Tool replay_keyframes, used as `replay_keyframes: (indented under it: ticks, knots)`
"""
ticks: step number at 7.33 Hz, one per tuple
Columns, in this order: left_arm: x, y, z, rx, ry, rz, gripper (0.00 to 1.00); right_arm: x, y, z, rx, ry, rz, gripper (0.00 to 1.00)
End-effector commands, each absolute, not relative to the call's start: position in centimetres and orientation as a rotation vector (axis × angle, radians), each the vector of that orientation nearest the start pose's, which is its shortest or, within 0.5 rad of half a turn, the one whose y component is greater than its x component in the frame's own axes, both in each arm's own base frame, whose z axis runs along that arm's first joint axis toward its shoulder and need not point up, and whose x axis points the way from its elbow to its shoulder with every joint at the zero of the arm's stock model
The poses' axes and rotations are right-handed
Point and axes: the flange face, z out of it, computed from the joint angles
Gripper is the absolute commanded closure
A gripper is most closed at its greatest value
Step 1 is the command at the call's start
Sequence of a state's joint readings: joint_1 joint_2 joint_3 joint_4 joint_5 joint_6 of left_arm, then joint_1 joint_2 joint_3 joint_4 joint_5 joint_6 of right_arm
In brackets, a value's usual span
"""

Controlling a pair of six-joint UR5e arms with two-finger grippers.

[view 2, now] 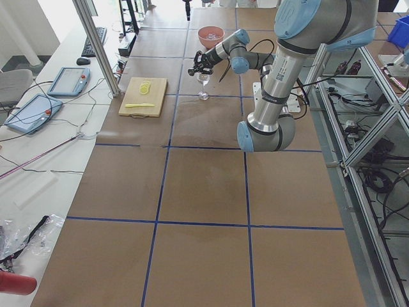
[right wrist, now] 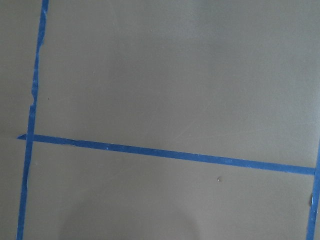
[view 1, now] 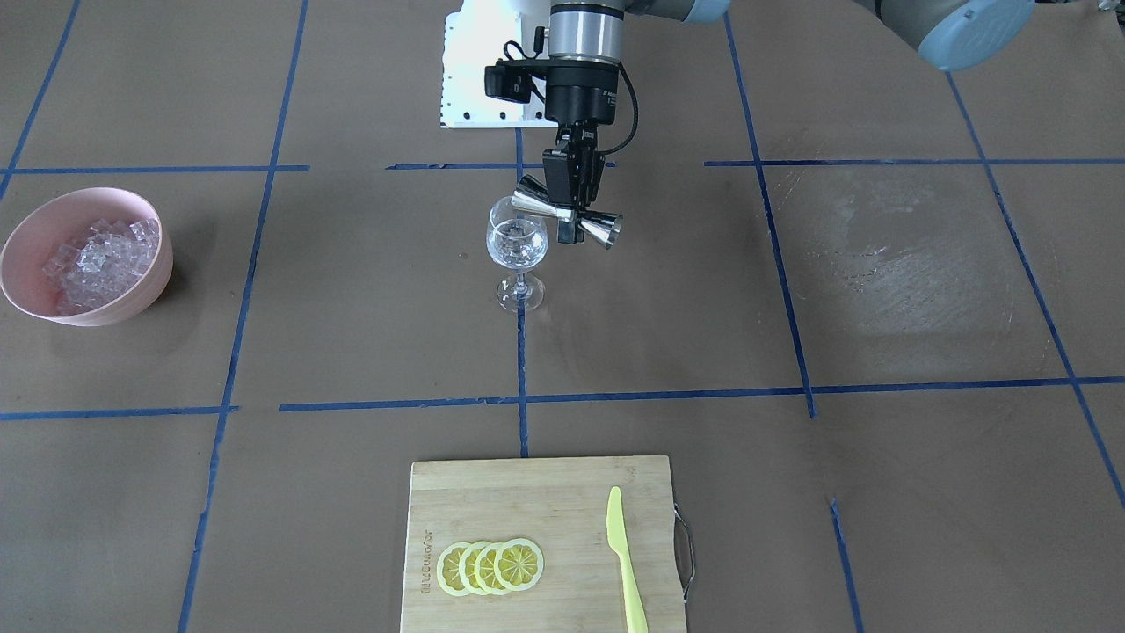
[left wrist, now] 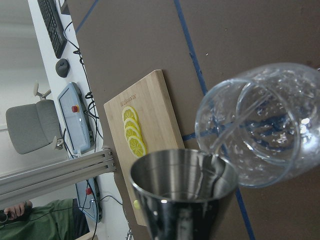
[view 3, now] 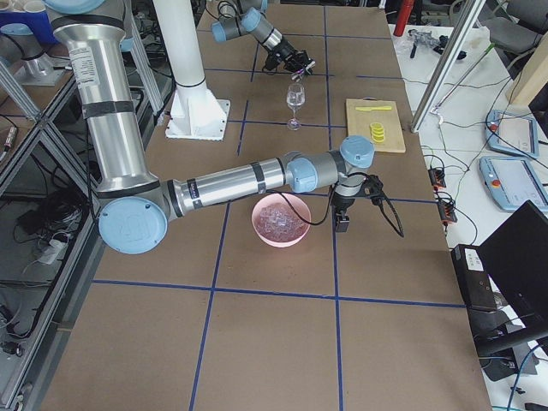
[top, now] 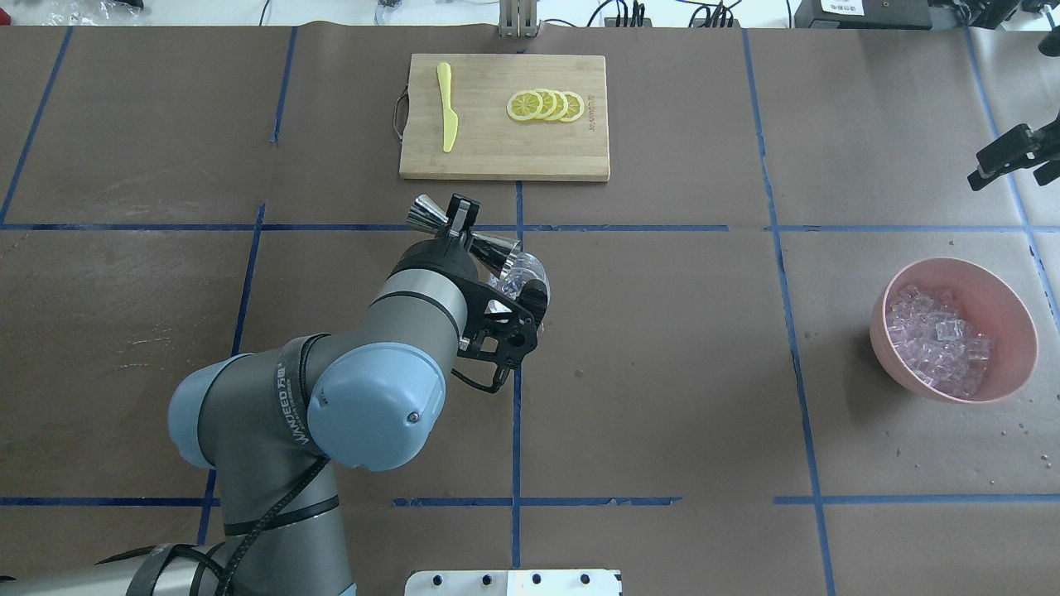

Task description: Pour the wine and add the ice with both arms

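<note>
Two arms: the silver-grey left arm (top: 331,397) reaches over the middle of the brown paper-covered table (view 1: 879,492); the right arm (view 3: 223,184) stretches low towards the table's right edge.
Left gripper (view 1: 569,207): its black fingers are closed on the narrow waist of a double-ended polished steel jigger (view 1: 605,229).
Jigger: it lies tipped on its side, with one cone's mouth at the rim of the glass.
Clear stemmed wine glass (view 1: 517,242): it stands upright in the middle of the table, nearer the robot's edge, directly under the jigger. Something clear and glassy shows in it, but I cannot tell what.
Ice (view 1: 101,259): many small clear cubes are heaped in a round pink bowl (view 1: 26,237) near the right edge.
Right gripper (view 3: 342,224): it points down just beside the bowl. I cannot tell how far it is open.
Rectangular bamboo cutting board (view 1: 527,501): it sits at the middle of the operators' edge, carrying four overlapping lemon slices (view 1: 492,565) and a yellow-green plastic knife (view 1: 624,563).
</note>
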State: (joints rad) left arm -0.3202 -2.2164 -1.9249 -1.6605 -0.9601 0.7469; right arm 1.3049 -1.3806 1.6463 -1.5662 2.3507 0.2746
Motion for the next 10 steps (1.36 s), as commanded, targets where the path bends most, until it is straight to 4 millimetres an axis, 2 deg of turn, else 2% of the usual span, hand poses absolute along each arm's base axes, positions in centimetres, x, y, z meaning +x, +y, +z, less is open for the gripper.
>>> replay_keyframes:
  ticks: [1,2,3,4,5,6,7,8,10]
  knots:
    - [48.7,-37.0,12.2,1.312,-0.179,1.243,1.0,-9.1,-57.0,51.8,0.038,-0.819,-0.099,0.0]
    - [47.2,-37.8,11.5,1.349,-0.159,1.178,1.0,-9.1,-57.0,52.1,0.035,-0.818,-0.098,0.0]
    - [45.0,-39.0,11.9,1.388,-0.152,1.115,1.0,-9.2,-57.0,52.1,0.034,-0.818,-0.1,0.0]
    - [44.0,-38.9,13.5,1.403,-0.083,1.024,1.0,-9.1,-57.0,52.0,0.035,-0.818,-0.1,0.0]
    - [43.3,-38.6,16.4,1.417,0.028,0.894,1.0,-9.1,-57.0,52.0,0.036,-0.817,-0.1,0.0]
    - [42.7,-38.4,18.2,1.427,0.135,0.769,1.0,-9.1,-57.0,52.0,0.036,-0.817,-0.1,0.0]
    - [42.4,-38.3,20.6,1.396,0.176,0.717,1.0,-9.1,-57.0,51.8,0.04,-0.818,-0.102,0.0]
    - [40.5,-39.3,23.8,1.358,0.153,0.742,1.0,-9.0,-57.0,51.7,0.042,-0.818,-0.101,0.0]
    - [37.6,-38.2,29.8,1.405,0.222,0.699,1.0,-9.0,-57.0,51.5,0.045,-0.819,-0.102,0.0]
